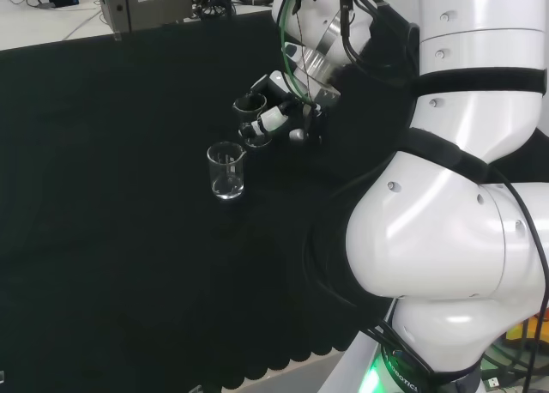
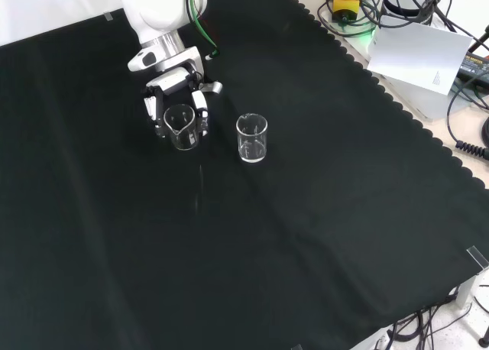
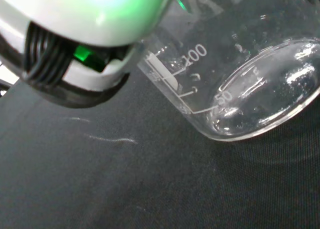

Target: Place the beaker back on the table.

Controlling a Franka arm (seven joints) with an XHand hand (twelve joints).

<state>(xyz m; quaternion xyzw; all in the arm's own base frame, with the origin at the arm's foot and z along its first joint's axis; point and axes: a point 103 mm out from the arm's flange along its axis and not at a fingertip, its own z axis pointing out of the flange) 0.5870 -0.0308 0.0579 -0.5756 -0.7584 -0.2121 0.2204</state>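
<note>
A clear glass beaker (image 2: 182, 127) with a spout is held tilted between the fingers of the black and white hand (image 2: 174, 86), whose fingers (image 2: 201, 105) curl round its sides. In the head view the same beaker (image 1: 250, 111) is held by the hand (image 1: 279, 110) just above or on the black cloth; I cannot tell which. The wrist view shows the held beaker (image 3: 240, 94) close up, with white graduation marks, its base near the cloth, and a blurred white part of the hand (image 3: 75, 19).
A second clear beaker (image 2: 252, 137) stands upright on the black cloth (image 2: 229, 251), to the right of the held one in the front view, nearer and to the left (image 1: 227, 171) in the head view. The arm's white links (image 1: 463, 196) stand at the head view's right.
</note>
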